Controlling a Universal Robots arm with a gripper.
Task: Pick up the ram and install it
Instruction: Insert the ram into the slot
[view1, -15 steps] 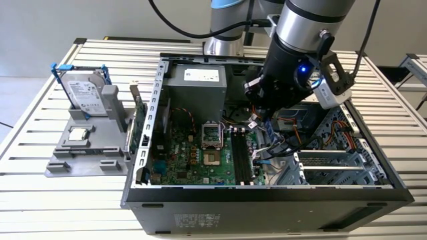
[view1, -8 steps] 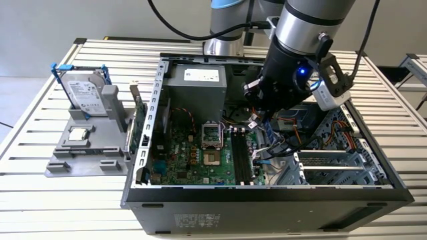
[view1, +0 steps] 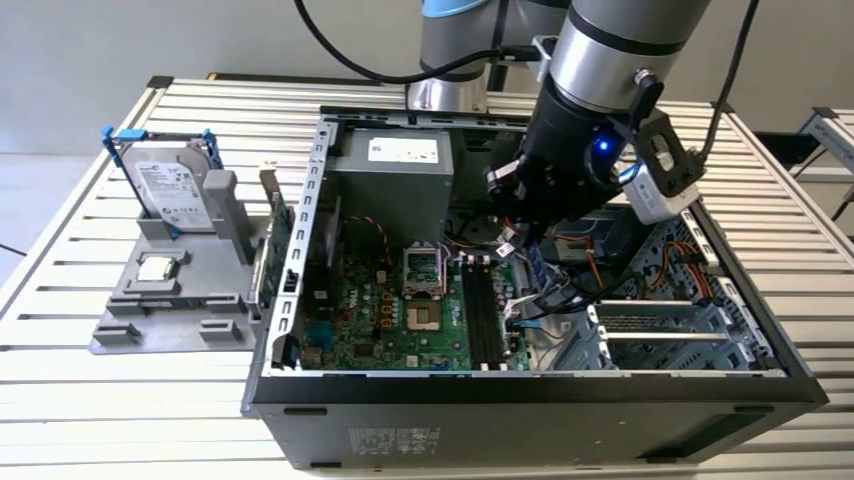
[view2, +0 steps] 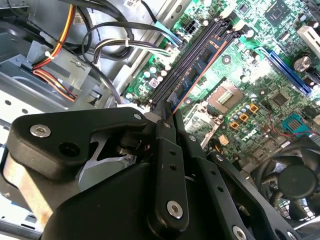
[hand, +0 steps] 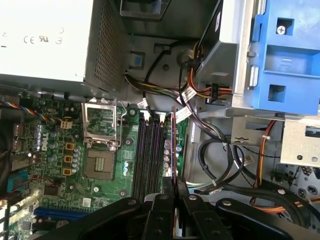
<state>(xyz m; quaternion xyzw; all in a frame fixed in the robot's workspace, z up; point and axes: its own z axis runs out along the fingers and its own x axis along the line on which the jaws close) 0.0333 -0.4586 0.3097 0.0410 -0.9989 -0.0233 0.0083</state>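
**Robotics lab bench set up for computer assembly**

An open desktop tower case (view1: 534, 405) lies on its side on a slatted metal workbench (view1: 80, 400). A robot arm (view1: 614, 60) reaches down into the case, its gripper (hand: 175, 184) closed on the ram (view2: 197, 67) over the motherboard (view1: 380, 315). Beside the case, toward the exterior view's left, a grey fixture (view1: 127, 325) holds a hard drive (view1: 174, 190) and a CPU chip (view1: 158, 267). A second slatted bench (view1: 830, 130) stands beyond the case, toward the exterior view's right.

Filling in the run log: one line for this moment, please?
gripper shut on long blue ram stick | stick along black motherboard memory slots | seated: cannot tell
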